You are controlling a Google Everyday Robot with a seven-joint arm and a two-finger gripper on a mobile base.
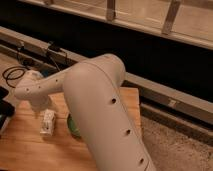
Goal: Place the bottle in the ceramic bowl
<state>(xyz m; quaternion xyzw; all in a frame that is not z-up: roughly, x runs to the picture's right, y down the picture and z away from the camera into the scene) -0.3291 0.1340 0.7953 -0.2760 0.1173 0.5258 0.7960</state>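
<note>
The small white bottle lies on the wooden table, left of centre. Just to its right, a sliver of the green ceramic bowl shows; the rest is hidden behind my large white arm. The bottle is outside the bowl and close beside it. The arm reaches left over the table and ends near the left edge, where the white gripper is only partly in view, to the left of the bottle and a little behind it. Nothing shows in the gripper.
Black cables and a bluish object lie behind the table's far left corner. A long metal rail and a dark wall run along the back. Speckled floor lies to the right of the table.
</note>
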